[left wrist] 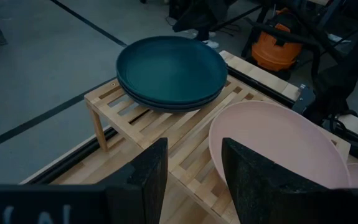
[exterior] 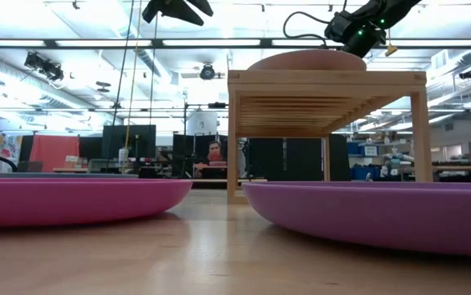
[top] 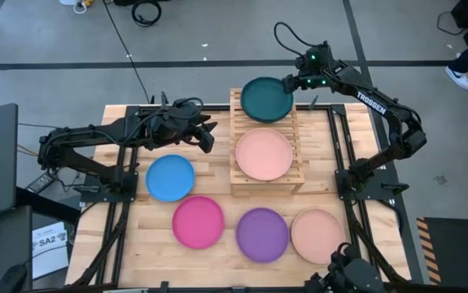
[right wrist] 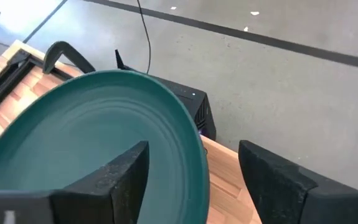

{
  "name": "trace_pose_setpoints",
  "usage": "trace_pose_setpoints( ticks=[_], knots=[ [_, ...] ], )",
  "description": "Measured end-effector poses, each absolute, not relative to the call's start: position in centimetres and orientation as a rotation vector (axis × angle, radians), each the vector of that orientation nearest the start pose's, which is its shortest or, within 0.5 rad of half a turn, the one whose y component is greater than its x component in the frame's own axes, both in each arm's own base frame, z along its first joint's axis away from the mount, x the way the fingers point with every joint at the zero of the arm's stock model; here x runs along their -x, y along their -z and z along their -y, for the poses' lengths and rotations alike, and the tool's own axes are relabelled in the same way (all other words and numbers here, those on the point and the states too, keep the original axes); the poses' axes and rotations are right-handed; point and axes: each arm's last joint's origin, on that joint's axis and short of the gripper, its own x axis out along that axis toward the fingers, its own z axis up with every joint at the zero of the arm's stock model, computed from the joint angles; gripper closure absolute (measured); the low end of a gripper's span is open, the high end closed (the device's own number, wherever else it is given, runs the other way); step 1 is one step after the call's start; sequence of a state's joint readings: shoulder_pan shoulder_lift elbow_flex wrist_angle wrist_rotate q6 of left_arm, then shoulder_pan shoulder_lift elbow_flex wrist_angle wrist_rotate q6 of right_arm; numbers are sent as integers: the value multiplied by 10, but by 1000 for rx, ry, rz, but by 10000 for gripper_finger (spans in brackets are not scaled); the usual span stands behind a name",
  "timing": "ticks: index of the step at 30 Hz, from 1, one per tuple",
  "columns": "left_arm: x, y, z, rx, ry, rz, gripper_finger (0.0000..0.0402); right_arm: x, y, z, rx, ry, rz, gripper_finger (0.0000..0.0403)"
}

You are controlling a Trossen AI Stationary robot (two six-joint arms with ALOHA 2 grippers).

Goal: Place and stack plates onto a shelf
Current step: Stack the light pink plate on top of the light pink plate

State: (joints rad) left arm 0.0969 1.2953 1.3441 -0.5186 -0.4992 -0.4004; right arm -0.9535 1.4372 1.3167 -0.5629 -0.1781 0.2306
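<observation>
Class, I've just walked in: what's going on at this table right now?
The right gripper, fingers open, sits at the rim of a round teal plate stacked on the slatted wooden shelf's far end. A salmon pink plate lies on its near end. The left gripper waits beside the shelf, empty. Blue, magenta, purple and another salmon plate remain on the table.

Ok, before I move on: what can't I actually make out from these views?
- Teal stack on the shelf: plate count unclear in the left wrist view, since the top plate hides those beneath.
- Same stack, low view: hidden behind the pink plate.
- Right gripper: fingers open around the teal rim; contact unclear.
- Left gripper: hovering, empty.
</observation>
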Motion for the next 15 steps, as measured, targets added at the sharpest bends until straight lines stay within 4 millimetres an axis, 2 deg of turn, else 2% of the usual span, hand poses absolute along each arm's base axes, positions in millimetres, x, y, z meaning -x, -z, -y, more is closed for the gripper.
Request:
trace_pose_setpoints(
  ticks=[7,15],
  knots=[
    [-270,-387,-40,285,-669,-346,244,-183,-339,249,-534,797,-526,151],
    [-270,-387,-40,285,-669,-349,244,-179,-379,244,-519,791,-500,150]
  ],
)
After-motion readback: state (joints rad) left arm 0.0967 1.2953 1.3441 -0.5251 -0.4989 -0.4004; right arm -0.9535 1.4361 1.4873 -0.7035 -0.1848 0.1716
